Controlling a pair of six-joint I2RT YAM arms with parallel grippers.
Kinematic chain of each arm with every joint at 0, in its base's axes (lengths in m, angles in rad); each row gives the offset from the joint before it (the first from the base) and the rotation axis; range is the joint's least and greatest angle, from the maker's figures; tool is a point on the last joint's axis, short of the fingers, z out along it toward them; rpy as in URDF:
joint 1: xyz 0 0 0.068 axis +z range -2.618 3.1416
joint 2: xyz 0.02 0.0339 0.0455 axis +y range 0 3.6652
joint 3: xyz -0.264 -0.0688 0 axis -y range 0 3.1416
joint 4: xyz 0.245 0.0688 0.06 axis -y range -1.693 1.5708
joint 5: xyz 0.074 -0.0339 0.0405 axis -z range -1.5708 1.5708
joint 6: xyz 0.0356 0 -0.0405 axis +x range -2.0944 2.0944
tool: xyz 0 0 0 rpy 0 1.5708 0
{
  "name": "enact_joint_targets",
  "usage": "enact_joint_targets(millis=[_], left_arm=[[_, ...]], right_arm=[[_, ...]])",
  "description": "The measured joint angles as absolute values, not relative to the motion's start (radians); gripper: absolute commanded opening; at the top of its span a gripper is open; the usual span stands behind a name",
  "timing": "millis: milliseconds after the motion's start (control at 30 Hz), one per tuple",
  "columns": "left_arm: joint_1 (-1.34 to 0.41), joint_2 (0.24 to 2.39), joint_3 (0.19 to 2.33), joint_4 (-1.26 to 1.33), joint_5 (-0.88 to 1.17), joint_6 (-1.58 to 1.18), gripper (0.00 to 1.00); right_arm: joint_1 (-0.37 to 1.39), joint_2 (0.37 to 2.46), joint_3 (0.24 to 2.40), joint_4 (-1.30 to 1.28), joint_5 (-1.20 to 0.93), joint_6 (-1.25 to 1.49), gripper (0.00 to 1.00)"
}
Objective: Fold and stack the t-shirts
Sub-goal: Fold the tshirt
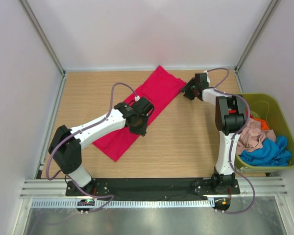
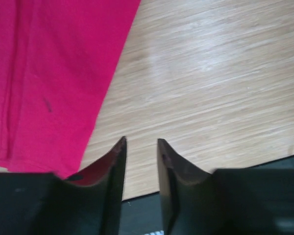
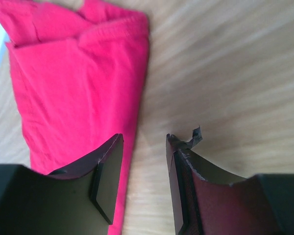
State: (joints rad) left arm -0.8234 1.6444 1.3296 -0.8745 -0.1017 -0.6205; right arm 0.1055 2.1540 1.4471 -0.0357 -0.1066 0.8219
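Crimson t-shirt (image 1: 158,89) lies folded in a long strip slantwise on the tabletop (image 1: 196,142). My left end effector (image 2: 141,142) and right end effector (image 3: 144,138) are both released and empty, each at the shirt's edge.

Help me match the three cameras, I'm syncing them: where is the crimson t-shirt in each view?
Top external: crimson t-shirt, a diagonal strip left of centre.
Left wrist: fills the upper left.
Right wrist: upper left, folded end showing.
Shared landmark: the shirt's long edge against the wooden table.
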Motion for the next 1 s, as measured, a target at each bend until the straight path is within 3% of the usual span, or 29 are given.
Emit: enact_joint_targets(millis=[133,267,367,567,767,1000], left_arm=[[-0.825,1.636,1.267,-0.868,-0.112,-0.561,0.43],[-0.828,1.651,1.191,-0.871,-0.118,-0.53,0.43],[-0.832,1.679,1.186,-0.867,-0.131,-0.512,0.43],[-0.904,1.788,1.193,-0.868,-0.212,-0.475,0.44],[-0.954,1.871,1.225,-0.89,-0.281,-0.463,0.43],[-0.951,1.867,1.258,-0.918,-0.33,-0.462,0.43]], right_arm=[[0.105,2.205,1.496,0.011,-0.107,0.847,0.39],[0.105,2.262,1.552,0.031,-0.11,0.86,0.13],[0.105,2.304,1.618,0.019,-0.112,0.853,0.08],[0.105,2.384,1.755,-0.022,-0.113,0.812,0.1],[0.105,2.445,1.859,-0.039,-0.146,0.788,0.31],[0.105,2.387,1.783,-0.031,-0.169,0.753,0.41]])
